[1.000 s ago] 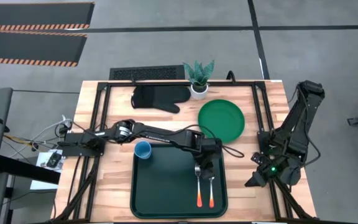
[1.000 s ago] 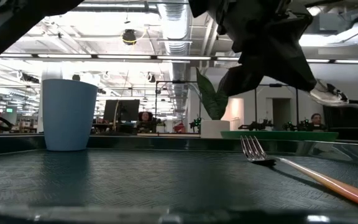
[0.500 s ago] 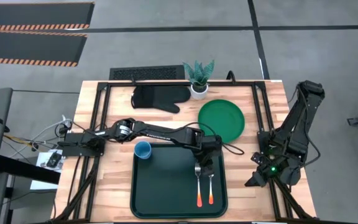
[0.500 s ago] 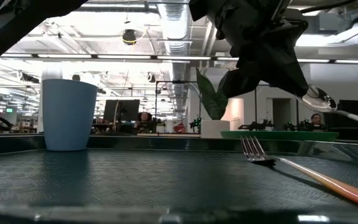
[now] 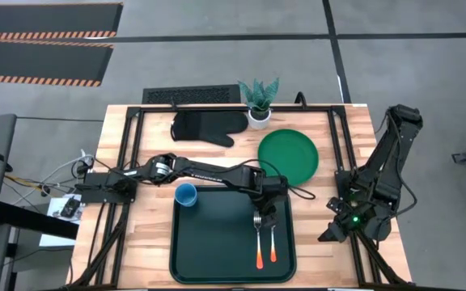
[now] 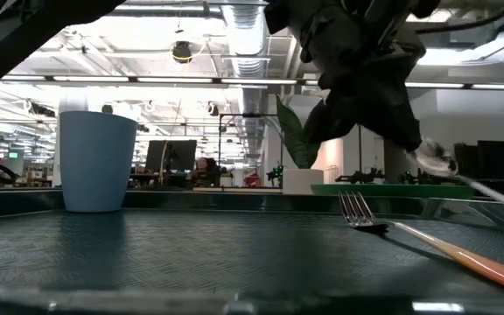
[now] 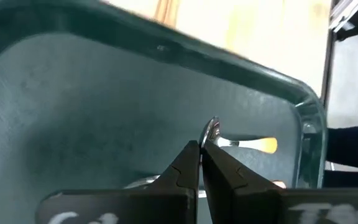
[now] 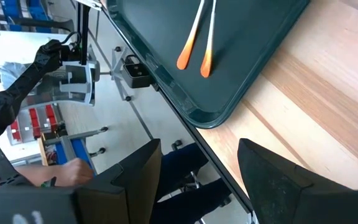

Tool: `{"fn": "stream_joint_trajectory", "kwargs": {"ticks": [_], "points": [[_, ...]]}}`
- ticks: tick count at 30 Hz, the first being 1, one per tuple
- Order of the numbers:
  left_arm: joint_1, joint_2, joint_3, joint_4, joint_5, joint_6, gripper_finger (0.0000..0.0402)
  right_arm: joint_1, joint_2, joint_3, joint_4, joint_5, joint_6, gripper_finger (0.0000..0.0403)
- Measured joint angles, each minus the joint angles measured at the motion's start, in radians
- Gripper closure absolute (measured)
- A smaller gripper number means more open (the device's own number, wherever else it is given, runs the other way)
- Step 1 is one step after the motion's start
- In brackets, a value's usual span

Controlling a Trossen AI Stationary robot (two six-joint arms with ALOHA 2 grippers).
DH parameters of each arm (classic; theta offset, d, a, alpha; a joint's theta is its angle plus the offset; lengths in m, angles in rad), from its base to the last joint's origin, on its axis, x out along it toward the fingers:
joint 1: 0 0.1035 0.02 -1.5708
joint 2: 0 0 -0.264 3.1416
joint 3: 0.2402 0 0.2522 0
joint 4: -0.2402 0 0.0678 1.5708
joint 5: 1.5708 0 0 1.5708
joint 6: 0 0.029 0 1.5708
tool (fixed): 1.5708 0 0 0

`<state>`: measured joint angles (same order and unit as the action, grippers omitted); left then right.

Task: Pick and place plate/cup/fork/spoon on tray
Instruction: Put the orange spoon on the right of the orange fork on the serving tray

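Note:
The dark green tray (image 5: pixel 217 242) lies at the table's near middle. The blue cup (image 5: pixel 186 194) stands in its far left corner and also shows in the low view (image 6: pixel 97 161). The fork (image 5: pixel 257 238) lies flat on the tray's right part, tines toward the far edge (image 6: pixel 357 213). My left gripper (image 5: pixel 267 218) is low over the tray just right of the fork, shut on the spoon (image 5: pixel 272 242). The green plate (image 5: pixel 288 155) rests on the table beyond the tray's far right corner. My right gripper (image 8: pixel 197 168) is open and empty over the table's near right part. My left gripper pinches the spoon's silver bowl (image 7: pixel 213 128) between its two fingertips. The fingers come slanting down from the far side, along the spoon. The spoon is tilted, bowl end up (image 6: pixel 431 159), its orange handle (image 7: pixel 263 145) sloping down toward the near edge. Whether the handle's end touches the tray, I cannot tell.
A black oven mitt (image 5: pixel 205 127) and a white pot with a plant (image 5: pixel 259 101) lie at the table's far side. The tray's left half (image 5: pixel 209 242) is bare but for the cup. My right arm (image 5: pixel 374 186) stands by the table's right edge.
My left gripper has gone down toward the tray with the spoon. The spoon's bowl is lower now and the spoon lies closer beside the fork.

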<state>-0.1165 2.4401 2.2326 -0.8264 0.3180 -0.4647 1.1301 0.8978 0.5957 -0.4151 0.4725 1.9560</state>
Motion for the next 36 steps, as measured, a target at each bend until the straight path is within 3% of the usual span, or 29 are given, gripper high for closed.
{"fn": "stream_joint_trajectory", "kwargs": {"ticks": [11,25,36], "points": [[-0.006,0.048,0.002,-0.004,0.054,-0.023,0.0401,0.000,0.000,0.000,0.001,0.000,0.000,0.0163],[-0.003,0.050,0.005,0.013,0.043,-0.015,0.0401,0.000,-0.001,0.000,-0.004,0.001,-0.003,0.0163],[-0.003,0.050,0.006,0.025,0.042,0.000,0.0358,0.000,-0.001,0.000,-0.004,0.001,0.000,0.0163]]}}
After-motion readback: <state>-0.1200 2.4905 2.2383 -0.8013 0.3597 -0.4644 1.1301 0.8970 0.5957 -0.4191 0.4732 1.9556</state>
